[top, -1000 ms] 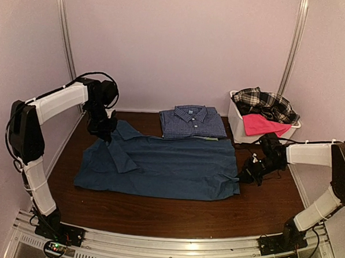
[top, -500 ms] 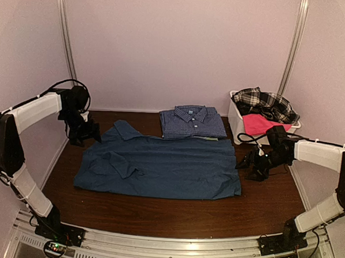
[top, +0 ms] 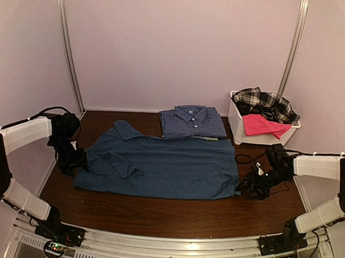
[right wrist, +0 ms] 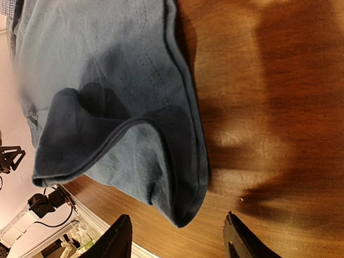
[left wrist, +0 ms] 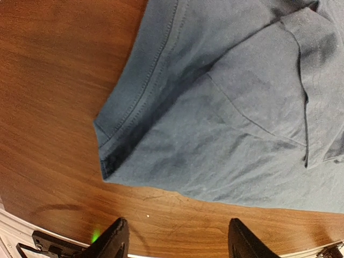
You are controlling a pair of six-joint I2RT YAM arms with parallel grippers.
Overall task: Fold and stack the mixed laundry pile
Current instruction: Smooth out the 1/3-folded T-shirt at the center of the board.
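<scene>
Four garments: one dark blue T-shirt (top: pixel 164 169) between the end effectors, one folded checked shirt (top: pixel 193 122), one plaid shirt (top: pixel 265 103), one pink piece (top: pixel 262 124). One white bin (top: pixel 237 131). Two end effectors: left end effector (left wrist: pixel 174 239), right end effector (right wrist: pixel 174 236).

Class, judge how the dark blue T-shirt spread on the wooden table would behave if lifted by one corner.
The dark blue T-shirt likely droops limply: its corner already curls over in the right wrist view. It looks thin and light, lying nearly flat. Pushed, it would probably bunch, not slide whole.
</scene>
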